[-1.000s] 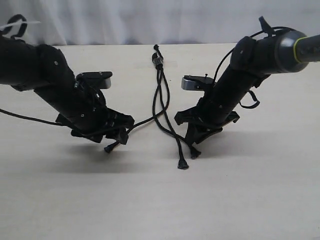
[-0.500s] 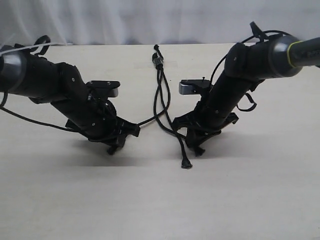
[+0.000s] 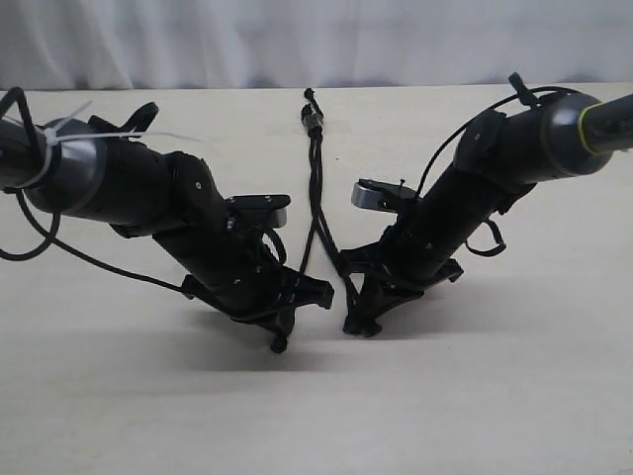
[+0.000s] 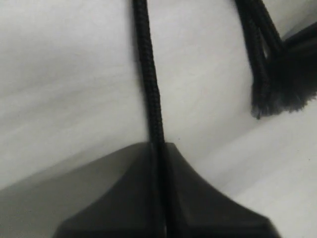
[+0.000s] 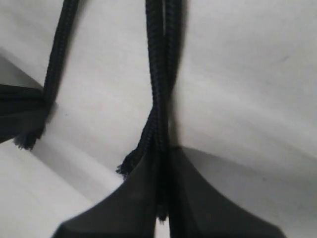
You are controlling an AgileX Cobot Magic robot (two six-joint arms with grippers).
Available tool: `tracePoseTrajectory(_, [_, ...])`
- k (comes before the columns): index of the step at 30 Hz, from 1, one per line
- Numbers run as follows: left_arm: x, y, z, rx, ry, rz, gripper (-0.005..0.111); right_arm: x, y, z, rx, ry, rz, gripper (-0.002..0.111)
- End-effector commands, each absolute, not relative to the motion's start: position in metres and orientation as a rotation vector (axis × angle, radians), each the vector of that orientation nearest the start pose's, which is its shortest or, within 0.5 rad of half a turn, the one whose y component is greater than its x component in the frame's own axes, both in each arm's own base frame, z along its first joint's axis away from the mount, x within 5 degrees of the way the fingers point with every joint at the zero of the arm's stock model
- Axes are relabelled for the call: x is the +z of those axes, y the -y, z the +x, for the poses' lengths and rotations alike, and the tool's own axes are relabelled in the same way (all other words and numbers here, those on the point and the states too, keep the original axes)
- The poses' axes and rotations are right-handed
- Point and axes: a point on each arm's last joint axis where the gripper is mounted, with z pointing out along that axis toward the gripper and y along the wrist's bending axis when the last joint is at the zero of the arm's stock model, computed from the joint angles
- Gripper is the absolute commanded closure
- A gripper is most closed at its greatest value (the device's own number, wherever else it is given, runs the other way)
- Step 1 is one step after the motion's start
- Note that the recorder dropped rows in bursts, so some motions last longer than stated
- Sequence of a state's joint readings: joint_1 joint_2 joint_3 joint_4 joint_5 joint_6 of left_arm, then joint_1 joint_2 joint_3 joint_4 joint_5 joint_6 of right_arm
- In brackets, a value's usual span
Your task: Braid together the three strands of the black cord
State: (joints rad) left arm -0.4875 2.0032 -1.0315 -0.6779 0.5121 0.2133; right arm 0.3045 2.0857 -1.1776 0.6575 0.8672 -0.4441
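Note:
The black cord's bound knotted end (image 3: 313, 120) lies at the far middle of the table, and its three strands (image 3: 316, 188) run toward me. My left gripper (image 3: 284, 319) (image 4: 158, 148) is shut on one strand (image 4: 148, 74), whose tip (image 3: 279, 344) pokes out below the fingers. My right gripper (image 3: 360, 315) (image 5: 163, 151) is shut on the other two strands (image 5: 159, 74), which cross just ahead of its fingers; one frayed tip (image 5: 128, 166) sticks out beside them. The two grippers stand close together, low over the table.
The pale tabletop (image 3: 475, 396) stretches around both arms, with a white cloth backdrop (image 3: 297, 40) behind. A smooth black cable (image 3: 89, 255) trails from the left arm over the table. Both arms (image 3: 129, 188) (image 3: 504, 158) slope inward.
Both grippers have moved toward the middle. The left one carried its strand to the right; the right one shifted left, and the strand that lay loose is now in its fingers.

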Motion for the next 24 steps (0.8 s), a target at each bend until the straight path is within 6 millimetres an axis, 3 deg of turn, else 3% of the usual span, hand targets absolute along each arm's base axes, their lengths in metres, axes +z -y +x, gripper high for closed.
tracePoseTrajectory(1, [0.094,0.192,0.294,-0.608,-2.995,0.189,0.107,0.091,-0.146,0.328,0.725,-3.105,-0.472,0.104])
tracePoseTrajectory(4, [0.095,0.193,0.294,-0.615,-2.993,0.180,0.101,0.097,-0.146,0.330,0.715,-3.076,-0.460,0.103])
tracePoseTrajectory(10, [0.098,0.193,0.295,-0.617,-2.985,0.184,0.069,0.120,-0.144,0.334,0.669,-2.999,-0.432,0.085])
tracePoseTrajectory(16, [0.137,0.182,0.301,-0.672,-2.902,0.179,0.062,0.148,-0.132,0.332,0.506,-2.991,-0.371,0.072])
tracePoseTrajectory(22, [0.192,0.125,0.305,-0.565,-2.842,0.195,0.064,0.180,-0.105,0.322,0.329,-3.001,-0.242,0.069])
tracePoseTrajectory(24, [0.208,0.094,0.302,-0.455,-2.873,0.154,0.073,0.189,-0.090,0.316,0.247,-3.010,-0.206,0.077])
